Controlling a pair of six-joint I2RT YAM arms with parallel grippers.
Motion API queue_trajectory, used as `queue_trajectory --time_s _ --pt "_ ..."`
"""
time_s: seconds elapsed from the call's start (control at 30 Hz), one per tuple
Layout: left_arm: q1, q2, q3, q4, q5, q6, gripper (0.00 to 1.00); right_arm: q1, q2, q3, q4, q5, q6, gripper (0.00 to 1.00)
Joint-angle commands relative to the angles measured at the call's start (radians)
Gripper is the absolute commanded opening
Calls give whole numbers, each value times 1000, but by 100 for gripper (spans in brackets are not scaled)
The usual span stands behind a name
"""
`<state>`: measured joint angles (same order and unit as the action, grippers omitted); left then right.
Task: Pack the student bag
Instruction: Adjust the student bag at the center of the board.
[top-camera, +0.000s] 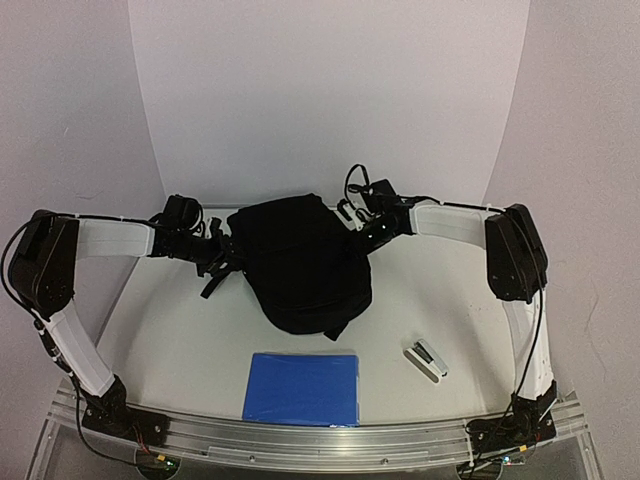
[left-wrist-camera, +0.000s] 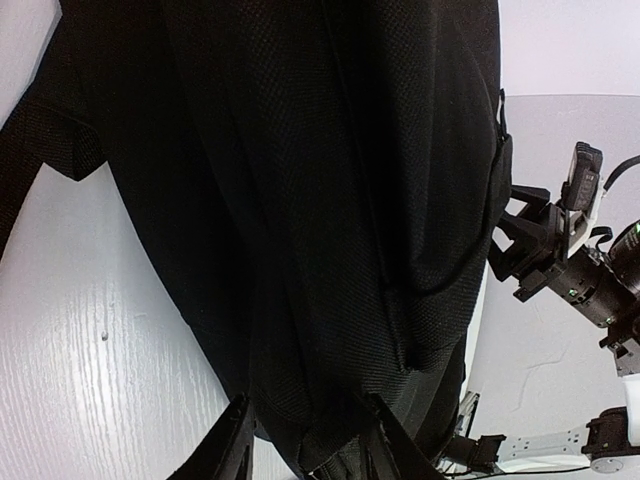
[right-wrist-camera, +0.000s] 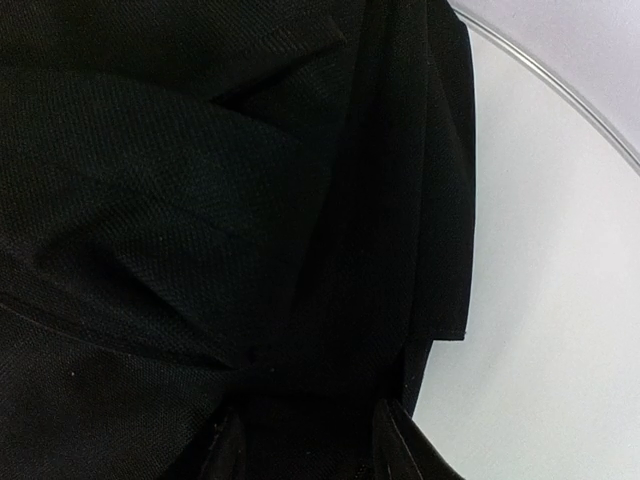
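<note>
Student bag not pinched yet, apparently, but between the fingers of left claw and right claw, both half-closed.

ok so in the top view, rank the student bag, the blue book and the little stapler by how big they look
1. student bag, clearly the largest
2. blue book, a fair bit smaller than the bag
3. stapler, by far the smallest

The student bag is black with a tiny woven pattern. The folder is bright blue, and the stapler is white and dark grey. The table is plain white.
</note>
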<state>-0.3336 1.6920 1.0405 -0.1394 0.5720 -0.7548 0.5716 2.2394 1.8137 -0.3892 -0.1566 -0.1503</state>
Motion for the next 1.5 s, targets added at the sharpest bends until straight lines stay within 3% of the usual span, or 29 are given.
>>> queue_trajectory --time_s 0.0,0.1,0.23,0.6,1.47 --pt "-2 13 41 6 -3 18 32 -1 12 38 -13 7 -24 38" --pt "-2 21 44 6 0 16 28 0 14 40 -10 35 -19 15" --pt "-2 19 42 8 -4 9 26 -1 -24 -5 44 53 7 0" --pt "-1 0 30 0 -13 9 22 0 -263 -213 216 29 184 0" --pt "-1 -55 2 -4 -38 3 16 -1 -413 -527 347 -182 271 0"
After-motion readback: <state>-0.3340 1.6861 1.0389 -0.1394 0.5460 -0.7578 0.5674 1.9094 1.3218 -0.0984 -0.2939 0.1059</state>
